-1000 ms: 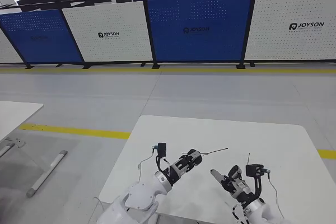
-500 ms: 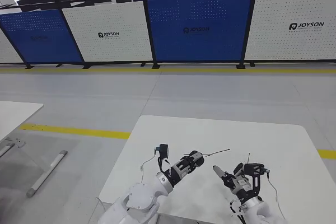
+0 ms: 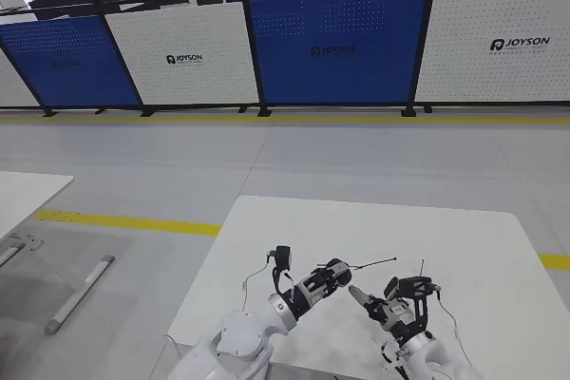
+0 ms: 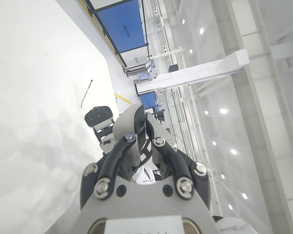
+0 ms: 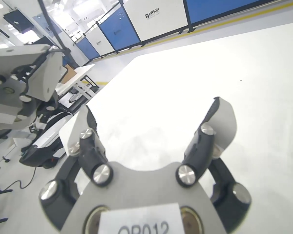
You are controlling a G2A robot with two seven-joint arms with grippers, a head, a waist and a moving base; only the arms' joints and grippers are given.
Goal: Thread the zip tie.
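Note:
My left gripper (image 3: 343, 274) is shut on a thin black zip tie (image 3: 372, 263) that sticks out to the right above the white table (image 3: 456, 237). In the left wrist view its fingers (image 4: 139, 119) are pressed together. My right gripper (image 3: 369, 297) hangs just right of and below it, open with nothing between its fingers (image 5: 221, 109). In the right wrist view the left gripper (image 5: 42, 74) is close by, and the held zip tie (image 5: 47, 18) rises from it as a dark line. A second zip tie (image 3: 421, 267) lies flat on the table (image 4: 39, 49), seen as a thin strip (image 4: 86, 94) in the left wrist view.
Both grippers are near the front edge of the table. Its far and right parts are bare. Another white table (image 3: 14, 199) stands at the far left. Blue and white partition panels (image 3: 337, 52) line the floor behind.
The left gripper has carried its zip tie a little to the right. The right gripper has shifted left, closer to the left gripper.

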